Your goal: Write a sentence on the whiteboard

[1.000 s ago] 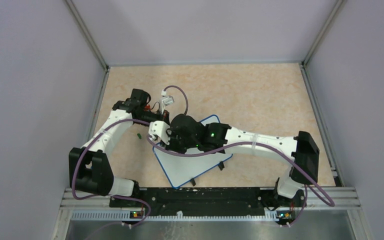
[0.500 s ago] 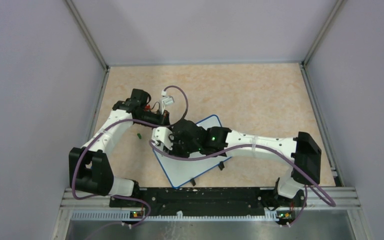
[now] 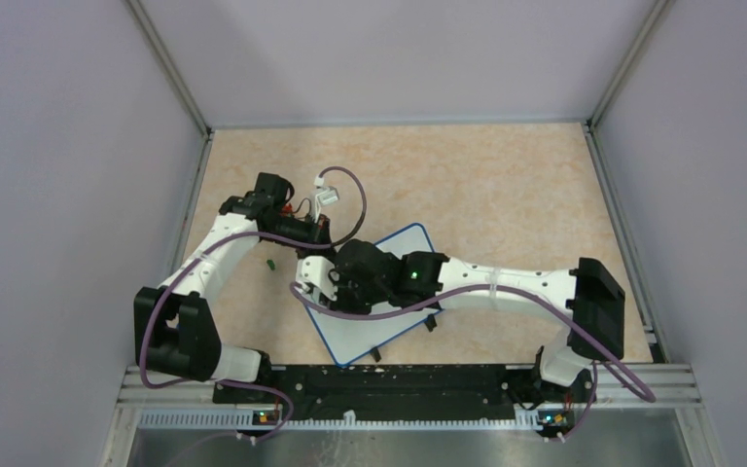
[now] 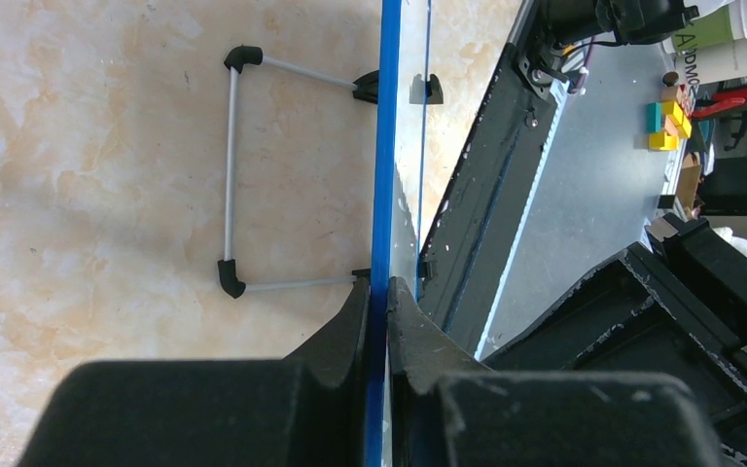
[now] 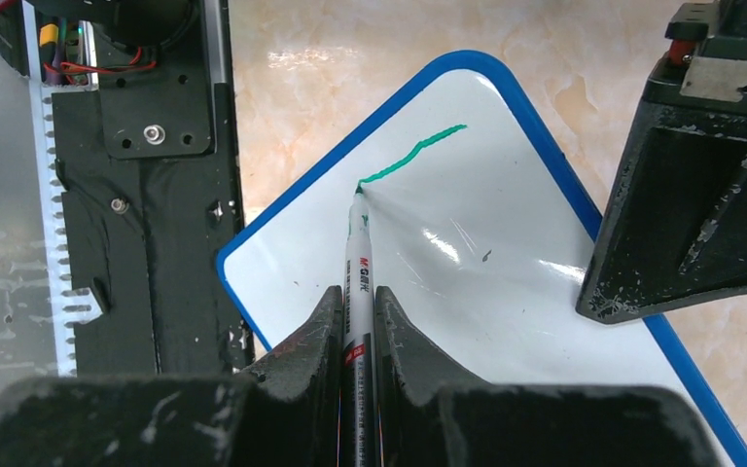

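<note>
left jaws closed on its blue rim steady the small white rectangular whiteboard [image 5: 467, 282] on the beige counter [image 5: 399, 39], so right jaws, clamping a white marker [image 5: 360, 268], press its tip just ahead onto a green stroke [image 5: 413, 151] (writing barely begun).

Robotics lab test cell, grey enclosure walls [image 3: 58, 146], aluminium rail [image 3: 642, 373], marbled tabletop [image 3: 506, 185].

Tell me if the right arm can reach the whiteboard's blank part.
Probably yes: the right gripper holds the marker tip-down on the whiteboard, bare white lies beside the green stroke, and the left gripper only clamps the rim.
</note>
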Available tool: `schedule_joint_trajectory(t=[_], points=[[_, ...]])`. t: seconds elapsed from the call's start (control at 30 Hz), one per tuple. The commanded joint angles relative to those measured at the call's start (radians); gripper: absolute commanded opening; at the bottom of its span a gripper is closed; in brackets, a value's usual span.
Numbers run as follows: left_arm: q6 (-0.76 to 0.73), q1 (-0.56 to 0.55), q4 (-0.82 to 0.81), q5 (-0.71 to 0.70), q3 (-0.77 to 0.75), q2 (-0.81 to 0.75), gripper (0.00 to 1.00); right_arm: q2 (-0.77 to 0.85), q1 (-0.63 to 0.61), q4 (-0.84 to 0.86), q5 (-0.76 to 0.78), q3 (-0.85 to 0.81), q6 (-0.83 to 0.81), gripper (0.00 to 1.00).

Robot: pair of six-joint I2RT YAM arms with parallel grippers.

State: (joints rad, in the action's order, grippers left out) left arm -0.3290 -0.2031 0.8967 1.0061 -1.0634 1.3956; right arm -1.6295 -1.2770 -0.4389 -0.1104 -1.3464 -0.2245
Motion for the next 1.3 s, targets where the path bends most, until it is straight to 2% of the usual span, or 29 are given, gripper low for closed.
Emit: schedule_joint_trajectory(t=[0.0,0.33,0.8,1.27], points=[[0.015,-0.018,-0.012,-0.032,0.017,-0.019,0.0,0.069,-0.006,-0.015,0.013,-0.066,0.0,0.0],[0.018,-0.019,-0.013,-0.037,0.019,-0.015,0.0,0.077,0.041,-0.012,0.001,-0.097,0.026,0.0],[0.018,-0.021,-0.012,-0.037,0.018,-0.019,0.0,0.019,0.042,0.017,0.085,-0.11,0.03,0.0],[0.018,-0.022,-0.013,-0.037,0.019,-0.017,0.0,-0.002,0.026,0.017,0.037,-0.097,0.022,0.0]])
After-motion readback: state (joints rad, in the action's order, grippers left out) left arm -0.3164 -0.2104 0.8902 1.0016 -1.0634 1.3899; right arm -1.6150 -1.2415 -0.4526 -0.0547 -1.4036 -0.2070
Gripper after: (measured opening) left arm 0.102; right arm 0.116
